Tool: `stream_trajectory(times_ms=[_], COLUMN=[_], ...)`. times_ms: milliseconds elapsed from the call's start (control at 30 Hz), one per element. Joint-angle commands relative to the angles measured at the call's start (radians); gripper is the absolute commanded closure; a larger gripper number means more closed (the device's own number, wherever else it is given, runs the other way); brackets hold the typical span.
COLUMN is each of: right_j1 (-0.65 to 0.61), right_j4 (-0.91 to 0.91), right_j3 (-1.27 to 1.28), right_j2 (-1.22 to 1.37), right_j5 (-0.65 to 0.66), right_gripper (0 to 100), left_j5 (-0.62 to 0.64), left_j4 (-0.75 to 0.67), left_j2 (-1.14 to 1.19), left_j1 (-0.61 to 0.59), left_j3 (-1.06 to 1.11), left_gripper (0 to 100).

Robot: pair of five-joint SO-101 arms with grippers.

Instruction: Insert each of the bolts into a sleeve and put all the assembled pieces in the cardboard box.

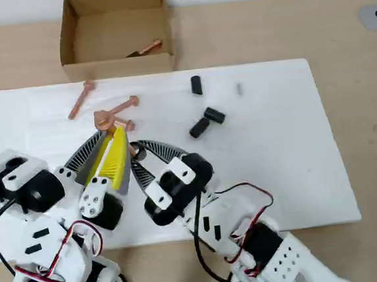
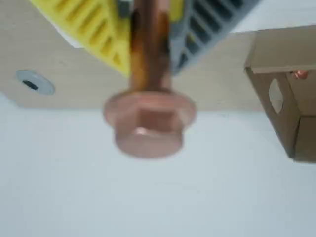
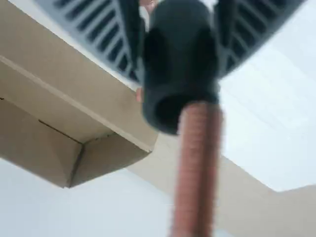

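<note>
A light wooden counter carries a white sheet, and a grey grommet is set in its far corner. The cardboard box stands at the sheet's far edge with one assembled piece inside. Loose bolts and black sleeves lie on the sheet. The left pincer clamps a copper bolt by its shaft. The right pincer grips a held sleeve, with the tip of a threaded shaft at its mouth.

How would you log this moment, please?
left hand: grips copper-coloured hex-head metal bolt; right hand: grips black cylindrical sleeve; bolt tip at sleeve's mouth
</note>
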Motion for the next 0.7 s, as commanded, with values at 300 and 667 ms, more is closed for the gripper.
stream_trajectory(times_ms=[300, 667], right_j1=[-0.007, 0.004], right_j4=[0.037, 0.054], right_j3=[-0.028, -0.053], right_j2=[-0.025, -0.027], right_j5=[-0.011, -0.011], right_gripper=[98.9, 98.9], left_j5=[-0.040, -0.078], left_j4=[-0.173, -0.120], left_j2=[-0.002, -0.002], left_j1=[0.003, 0.003], left_j3=[0.101, 0.091], left_gripper=[100, 100])
